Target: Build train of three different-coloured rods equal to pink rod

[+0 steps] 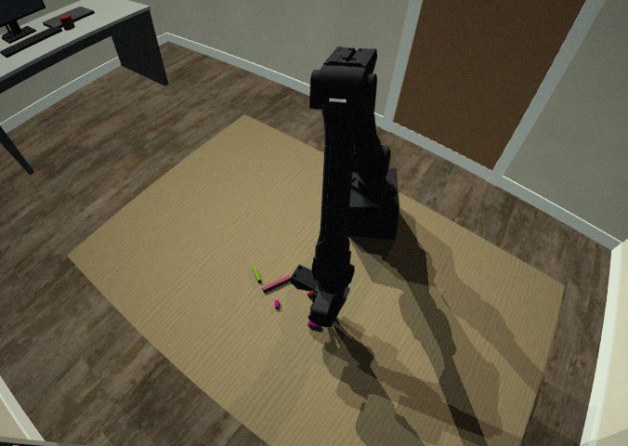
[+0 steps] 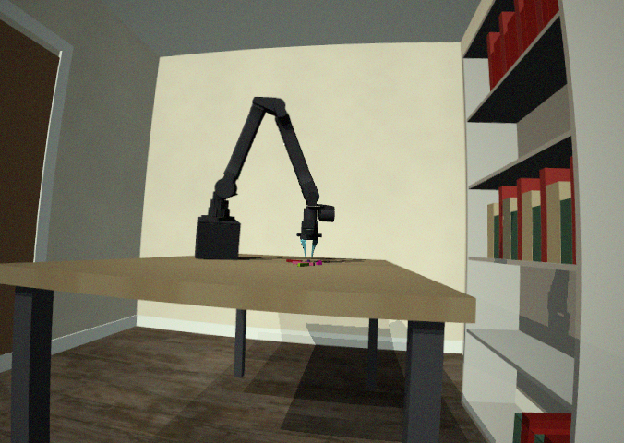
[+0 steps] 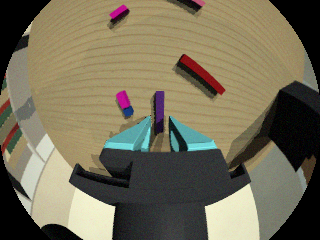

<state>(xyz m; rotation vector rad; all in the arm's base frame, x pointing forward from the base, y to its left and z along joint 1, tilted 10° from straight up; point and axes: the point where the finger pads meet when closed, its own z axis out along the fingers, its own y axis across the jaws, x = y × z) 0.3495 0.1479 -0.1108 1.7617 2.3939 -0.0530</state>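
My gripper (image 2: 309, 256) (image 3: 159, 120) is part open and empty. Its turquoise fingers straddle the near part of a purple rod (image 3: 160, 102), with a gap on each side. A magenta rod (image 3: 123, 99) (image 1: 313, 324) and a blue rod (image 3: 128, 111) lie end to end to its left in the wrist view, touching or nearly so. A red rod (image 3: 204, 73) (image 1: 310, 294) lies slanted to the right. A second magenta rod (image 3: 119, 12) (image 1: 276, 304), a pink rod (image 1: 276, 283) (image 3: 199, 3) and a lime rod (image 1: 255, 273) lie farther off. The arm hides the purple rod in the top view.
The rods are close together on the wooden table top (image 1: 167, 220) (image 2: 166, 277). The arm's base (image 1: 372, 216) (image 2: 218, 237) stands on the table behind the rods. A desk (image 1: 114, 15) and a bookshelf (image 2: 543, 209) stand away from the table.
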